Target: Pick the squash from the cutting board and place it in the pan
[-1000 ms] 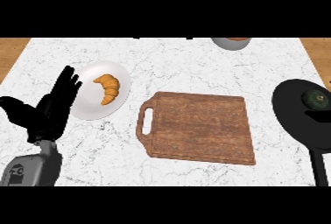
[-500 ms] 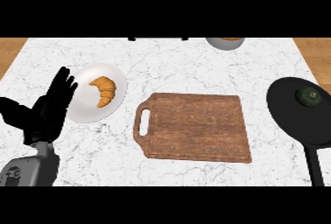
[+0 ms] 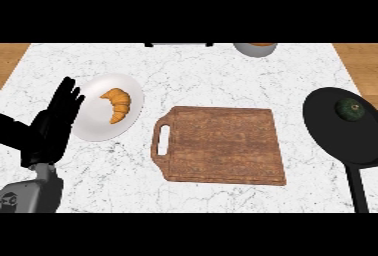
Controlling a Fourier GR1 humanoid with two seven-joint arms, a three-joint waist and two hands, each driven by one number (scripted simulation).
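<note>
A white marbled counter (image 3: 221, 70) fills my view from above, with wood showing at both upper corners. At its centre lies the wooden cutting board (image 3: 221, 145), handle slot to my left, with nothing on it. At the far right sits the black pan (image 3: 341, 135), its long handle running down toward me. To the left of the board is a white plate (image 3: 92, 125) holding a golden croissant (image 3: 117, 103). At the top edge, a small bowl (image 3: 255, 48) is partly cut off.

My left hand (image 3: 55, 120) shows at the lower left, raised beside the plate, fingers straight and spread upward, holding nothing; it is resting. My right hand is out of view.

The squash (image 3: 350, 109), dark green and round, lies inside the pan near its upper right rim.

Against the frames from a second ago, the pan and the squash sit slightly further into view from the right, and the whole scene has slid a little, which looks to me like my head shifting rather than any object moving. The squash has stayed put in the pan and the board has stayed bare. I judge the placing done, with nothing left to carry.
</note>
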